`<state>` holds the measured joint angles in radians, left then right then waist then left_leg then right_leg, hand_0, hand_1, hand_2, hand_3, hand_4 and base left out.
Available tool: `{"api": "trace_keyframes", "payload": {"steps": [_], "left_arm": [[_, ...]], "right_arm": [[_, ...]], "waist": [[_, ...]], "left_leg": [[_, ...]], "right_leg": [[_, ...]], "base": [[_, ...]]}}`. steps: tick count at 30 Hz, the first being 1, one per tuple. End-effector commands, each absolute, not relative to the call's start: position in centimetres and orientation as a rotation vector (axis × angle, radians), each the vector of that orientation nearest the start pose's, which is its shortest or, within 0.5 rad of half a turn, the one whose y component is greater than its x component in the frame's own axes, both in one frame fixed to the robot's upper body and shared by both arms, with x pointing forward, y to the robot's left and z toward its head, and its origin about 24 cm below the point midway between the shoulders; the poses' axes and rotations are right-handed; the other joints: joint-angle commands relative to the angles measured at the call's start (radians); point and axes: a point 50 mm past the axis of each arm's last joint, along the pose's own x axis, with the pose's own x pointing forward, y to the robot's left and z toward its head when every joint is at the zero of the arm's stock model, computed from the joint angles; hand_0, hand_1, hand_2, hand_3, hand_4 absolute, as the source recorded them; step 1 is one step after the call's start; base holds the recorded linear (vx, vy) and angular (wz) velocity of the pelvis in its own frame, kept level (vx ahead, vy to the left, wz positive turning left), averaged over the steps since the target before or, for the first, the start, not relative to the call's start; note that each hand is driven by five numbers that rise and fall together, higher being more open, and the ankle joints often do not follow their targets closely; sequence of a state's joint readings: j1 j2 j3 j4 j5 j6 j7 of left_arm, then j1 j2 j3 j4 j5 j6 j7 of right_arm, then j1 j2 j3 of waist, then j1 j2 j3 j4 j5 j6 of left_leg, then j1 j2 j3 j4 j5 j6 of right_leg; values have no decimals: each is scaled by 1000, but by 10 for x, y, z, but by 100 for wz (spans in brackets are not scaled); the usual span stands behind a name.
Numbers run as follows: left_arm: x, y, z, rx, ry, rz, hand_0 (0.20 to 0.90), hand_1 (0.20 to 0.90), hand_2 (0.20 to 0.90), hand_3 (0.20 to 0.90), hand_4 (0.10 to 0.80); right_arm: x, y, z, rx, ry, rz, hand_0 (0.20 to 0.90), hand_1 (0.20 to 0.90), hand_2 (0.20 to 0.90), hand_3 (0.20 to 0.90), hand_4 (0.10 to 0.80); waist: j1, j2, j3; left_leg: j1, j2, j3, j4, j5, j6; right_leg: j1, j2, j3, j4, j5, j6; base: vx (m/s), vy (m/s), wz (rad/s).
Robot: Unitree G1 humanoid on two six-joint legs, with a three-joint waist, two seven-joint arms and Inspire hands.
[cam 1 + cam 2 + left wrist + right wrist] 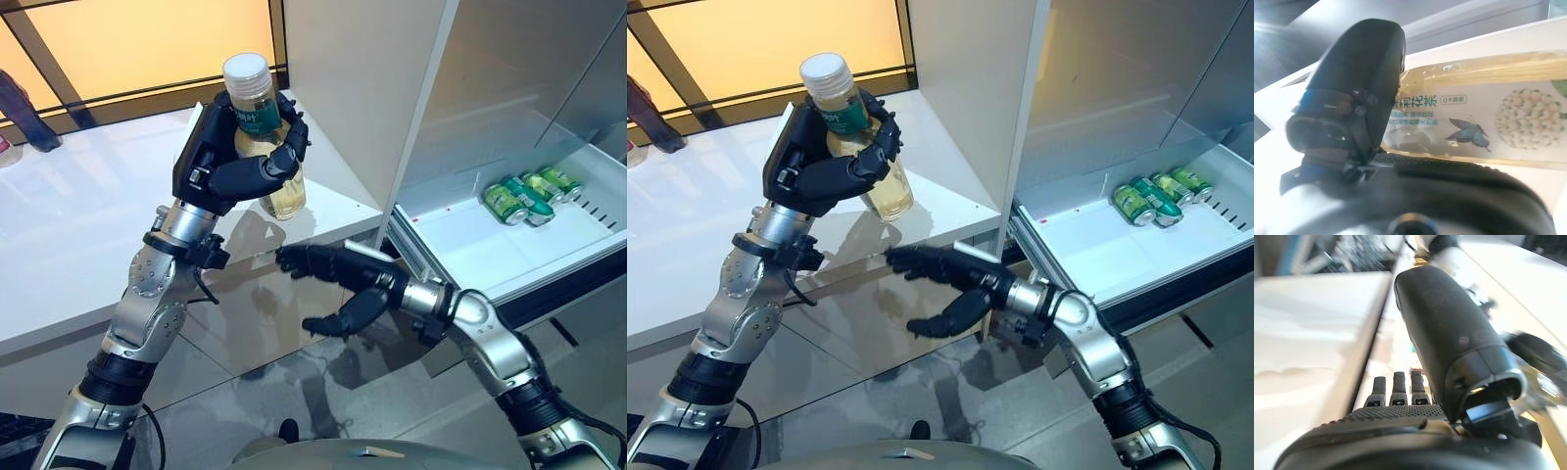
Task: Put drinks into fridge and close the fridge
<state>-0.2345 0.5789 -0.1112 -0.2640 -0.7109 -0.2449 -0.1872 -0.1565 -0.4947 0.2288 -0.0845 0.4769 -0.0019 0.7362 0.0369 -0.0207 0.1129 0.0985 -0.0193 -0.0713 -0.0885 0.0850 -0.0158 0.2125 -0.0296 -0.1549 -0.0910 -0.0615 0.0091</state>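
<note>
My left hand [230, 162] is shut on a bottle [263, 132] of pale yellow drink with a white cap and a green label. It holds the bottle upright, lifted above the white counter [78, 235]. The bottle's label shows close up in the left wrist view [1474, 117]. My right hand [338, 284] is open and empty, below the bottle, in front of the counter's edge. The fridge [509, 88] stands open at the right, with its white drawer [509, 245] pulled out. Green cans [529, 196] lie at the drawer's back.
The fridge's white side wall [343, 88] stands between the counter and the drawer. A glossy floor [294, 392] lies below. A dark bottle [22, 108] shows at the far left on the counter.
</note>
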Motion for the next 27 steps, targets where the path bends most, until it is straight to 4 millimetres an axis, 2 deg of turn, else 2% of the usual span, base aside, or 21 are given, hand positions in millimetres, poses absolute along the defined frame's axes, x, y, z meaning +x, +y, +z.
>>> {"api": "trace_keyframes", "payload": {"steps": [1,4,6,12,14,23,27], "left_arm": [[237,186,258,-169,-1061,-551,300,300,300,200,100],[237,192,255,-204,-1038,-580,300,300,300,200,100],[237,193,252,-226,-1023,-607,300,300,300,200,100],[244,171,255,-269,-1006,-739,300,300,300,200,100],[248,155,257,-271,-991,-801,300,300,300,200,100],[254,133,259,-264,-931,-911,300,300,300,200,100],[255,121,257,-206,-894,-952,300,300,300,200,100]], "right_arm": [[259,-144,154,-20,-438,914,900,900,900,900,800],[259,-162,158,-22,-448,794,900,900,900,900,800],[259,-167,157,-1,-436,777,900,900,900,900,800],[272,-151,169,26,-398,825,900,900,900,900,800],[281,-143,178,11,-387,832,900,900,900,900,800],[295,-121,195,-46,-358,903,900,900,900,900,800],[298,-109,202,-72,-365,929,900,900,900,900,800]], "waist": [[-28,-2,-106],[-41,0,-104],[-50,1,-102],[-60,-3,-93],[-63,-5,-94],[-55,-14,-100],[-48,-17,-101]], "left_leg": [[30,-26,-9,1,-109,11],[32,-23,1,1,-111,14],[34,-21,8,1,-112,15],[43,-18,22,1,-115,15],[46,-17,27,1,-117,12],[45,-19,28,1,-118,14],[45,-22,24,1,-117,17]], "right_leg": [[-77,-14,35,23,62,65],[-82,-12,43,25,63,65],[-84,-10,51,27,63,63],[-79,-6,61,22,68,61],[-77,-7,62,20,70,61],[-79,-6,64,17,70,58],[-77,-7,62,18,70,56]], "base": [[0,0,0],[-8,-1,-5],[-10,2,-7],[-6,-2,-9],[13,1,-7],[13,1,-4],[0,0,0]]}}
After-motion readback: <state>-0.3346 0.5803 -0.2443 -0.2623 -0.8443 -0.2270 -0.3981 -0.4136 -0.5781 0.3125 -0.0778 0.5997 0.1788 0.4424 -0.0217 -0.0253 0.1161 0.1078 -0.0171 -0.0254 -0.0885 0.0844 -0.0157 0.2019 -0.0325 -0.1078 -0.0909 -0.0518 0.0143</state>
